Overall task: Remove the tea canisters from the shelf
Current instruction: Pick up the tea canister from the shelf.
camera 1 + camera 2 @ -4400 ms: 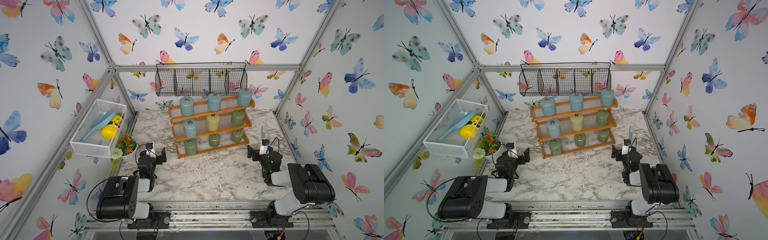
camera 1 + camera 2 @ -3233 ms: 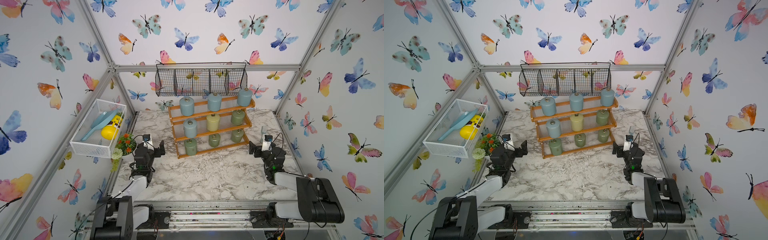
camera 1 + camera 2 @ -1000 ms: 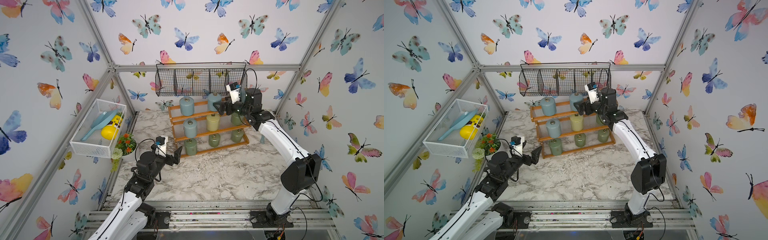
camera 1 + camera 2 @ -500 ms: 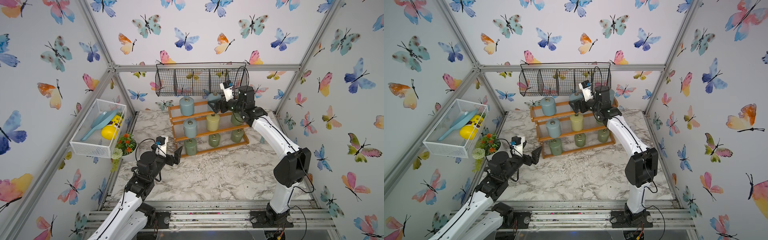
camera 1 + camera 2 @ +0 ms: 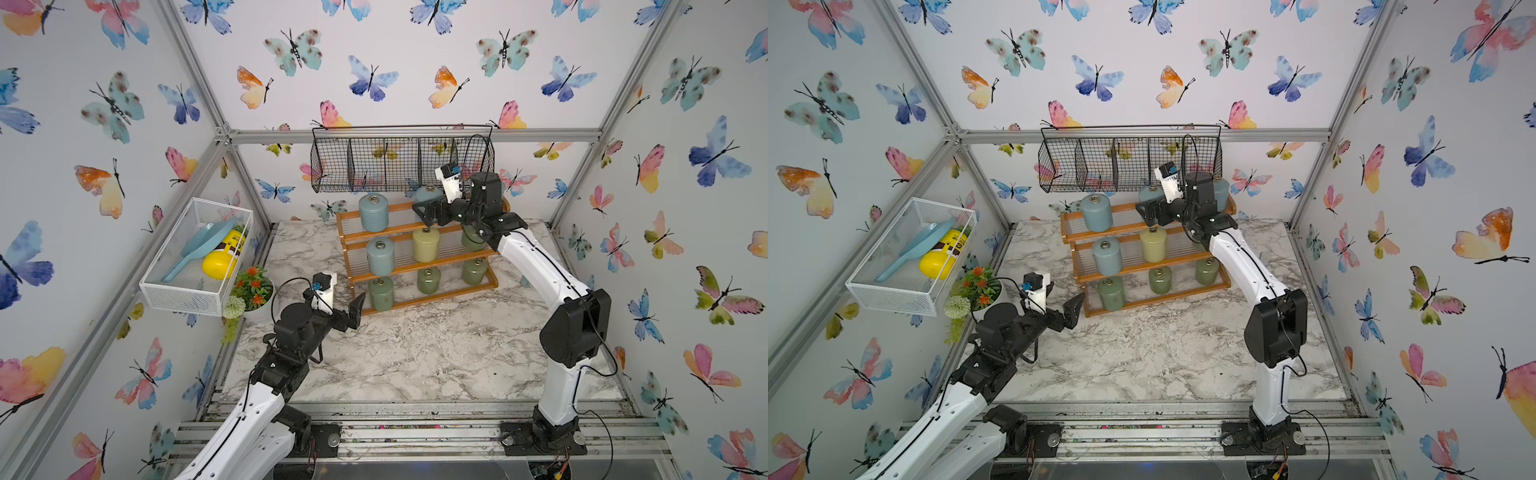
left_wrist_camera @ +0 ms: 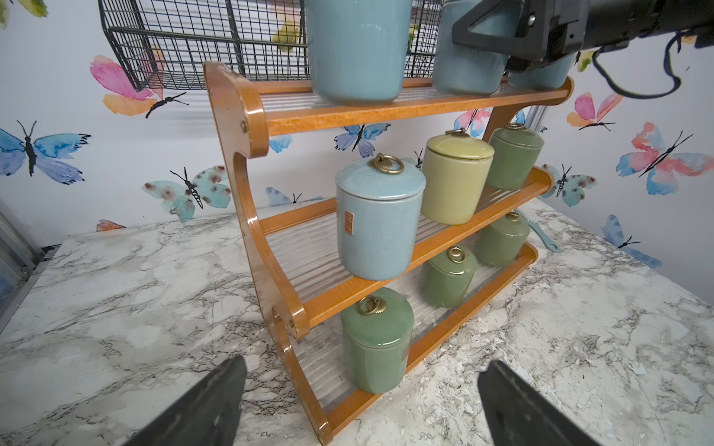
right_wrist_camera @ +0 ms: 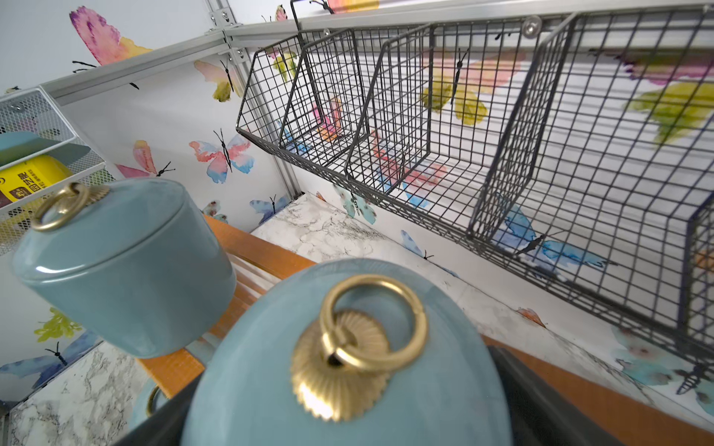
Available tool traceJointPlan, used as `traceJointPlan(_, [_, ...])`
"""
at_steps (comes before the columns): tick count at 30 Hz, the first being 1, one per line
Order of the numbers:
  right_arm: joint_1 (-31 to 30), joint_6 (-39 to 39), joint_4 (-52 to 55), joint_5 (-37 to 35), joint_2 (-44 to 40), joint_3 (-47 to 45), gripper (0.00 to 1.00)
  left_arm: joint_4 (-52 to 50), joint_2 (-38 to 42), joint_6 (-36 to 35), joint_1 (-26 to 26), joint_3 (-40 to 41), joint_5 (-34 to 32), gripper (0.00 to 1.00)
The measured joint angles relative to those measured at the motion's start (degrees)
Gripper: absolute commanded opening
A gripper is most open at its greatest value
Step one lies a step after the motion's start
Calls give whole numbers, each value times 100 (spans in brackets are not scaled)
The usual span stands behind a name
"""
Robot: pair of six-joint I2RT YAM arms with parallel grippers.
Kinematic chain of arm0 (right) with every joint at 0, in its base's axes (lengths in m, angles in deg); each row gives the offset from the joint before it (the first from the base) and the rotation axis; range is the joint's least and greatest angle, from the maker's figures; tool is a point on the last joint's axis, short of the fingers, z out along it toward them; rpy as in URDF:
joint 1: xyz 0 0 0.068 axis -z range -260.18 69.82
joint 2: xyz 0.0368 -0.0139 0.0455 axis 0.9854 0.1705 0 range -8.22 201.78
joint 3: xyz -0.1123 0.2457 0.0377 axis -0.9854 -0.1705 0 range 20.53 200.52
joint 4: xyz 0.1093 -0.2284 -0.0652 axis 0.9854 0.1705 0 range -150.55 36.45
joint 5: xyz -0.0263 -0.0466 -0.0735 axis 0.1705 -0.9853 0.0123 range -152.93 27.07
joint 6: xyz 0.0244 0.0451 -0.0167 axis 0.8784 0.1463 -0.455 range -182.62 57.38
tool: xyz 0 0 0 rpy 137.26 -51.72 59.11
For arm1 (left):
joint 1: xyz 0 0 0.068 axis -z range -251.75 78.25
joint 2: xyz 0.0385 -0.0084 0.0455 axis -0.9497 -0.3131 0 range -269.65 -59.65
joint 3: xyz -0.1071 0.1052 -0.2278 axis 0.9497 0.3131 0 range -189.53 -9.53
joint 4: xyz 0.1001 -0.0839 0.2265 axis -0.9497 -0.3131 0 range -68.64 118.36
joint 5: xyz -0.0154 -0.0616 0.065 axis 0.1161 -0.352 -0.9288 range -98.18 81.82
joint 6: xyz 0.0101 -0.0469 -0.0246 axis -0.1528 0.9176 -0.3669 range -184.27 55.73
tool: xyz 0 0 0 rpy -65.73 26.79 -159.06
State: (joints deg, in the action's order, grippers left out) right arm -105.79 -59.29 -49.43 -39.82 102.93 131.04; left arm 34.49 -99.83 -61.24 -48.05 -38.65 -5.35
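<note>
The shelf (image 5: 432,297) (image 5: 1158,300) (image 6: 247,116) stands at the back of the marble table with tea canisters on all three tiers. My right gripper (image 5: 424,204) (image 5: 1148,205) (image 7: 347,409) is open, one jaw on each side of the middle blue-grey canister (image 5: 429,193) (image 7: 270,367) on the top tier. Left of it stands another blue-grey canister (image 5: 373,212) (image 7: 127,270). My left gripper (image 5: 351,311) (image 5: 1071,309) (image 6: 363,363) is open and empty, raised off to the left of the shelf, facing the bottom-left green canister (image 5: 380,293) (image 6: 376,340). A pale yellow canister (image 5: 425,244) (image 6: 452,181) sits mid-tier.
A black wire basket (image 5: 399,162) (image 7: 502,135) hangs close above the top tier. On the left wall a white mesh basket (image 5: 195,257) holds a yellow bottle and a blue scoop, with potted flowers (image 5: 253,286) below it. A teal comb (image 6: 539,235) lies to the right of the shelf.
My right gripper has risen from low beside the shelf's right end to around the middle canister on the top tier. The left arm has risen and moved closer to the shelf.
</note>
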Motion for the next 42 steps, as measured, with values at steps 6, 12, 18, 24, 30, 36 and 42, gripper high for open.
traceJointPlan(6, [0, 0, -46, 4, 17, 55, 98, 2, -15, 7, 0, 0, 2, 98])
traceJointPlan(12, [0, -15, -122, 50, 61, 55, 89, 2, -20, 31, 4, 2, 2, 98])
traceJointPlan(18, [-15, -90, -151, 120, 61, 55, 80, 2, -20, 66, 4, 13, 2, 98])
traceJointPlan(24, [-15, -129, -149, 181, 57, 55, 76, 4, -20, 94, 7, 13, 2, 99])
traceJointPlan(30, [-20, -177, -26, 271, -164, -133, 75, 4, -20, 109, 7, 13, 15, 99])
traceJointPlan(36, [-24, -216, 140, 393, -837, -717, 75, 26, -46, 107, 11, 13, 39, 99])
traceJointPlan(42, [-28, -208, -24, 737, -1628, -1510, 74, 44, -168, 109, 28, 13, 92, 98])
